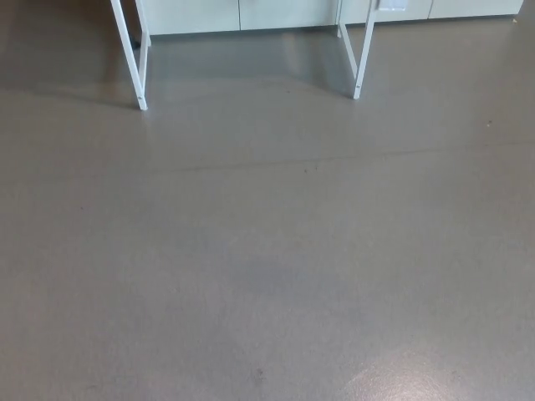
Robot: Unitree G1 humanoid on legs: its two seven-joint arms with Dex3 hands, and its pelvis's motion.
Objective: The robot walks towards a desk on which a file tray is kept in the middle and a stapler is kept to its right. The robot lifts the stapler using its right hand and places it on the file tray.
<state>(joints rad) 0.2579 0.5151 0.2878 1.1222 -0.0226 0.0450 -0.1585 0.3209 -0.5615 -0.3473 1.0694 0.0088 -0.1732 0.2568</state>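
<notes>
Floor: a smooth matte grey floor (267, 251) fills nearly the whole frame; a faint seam line (334, 159) crosses its upper half.
Counter legs: a white metal leg frame (135, 67) stands at upper left and another (361, 58) at upper centre-right, feet on the floor.
Cabinets: pale cabinet fronts (284, 12) run along the top edge, behind the legs.
Glare: a soft bright patch (418, 380) lies at lower right.
Hands: left hand and right hand are out of frame; fingers cannot be judged.
Stapler, file tray: out of frame; their place cannot be told.

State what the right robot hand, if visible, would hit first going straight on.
The right robot hand is not in view, so no line can be told. Ahead: floor, then white desk legs.
</notes>
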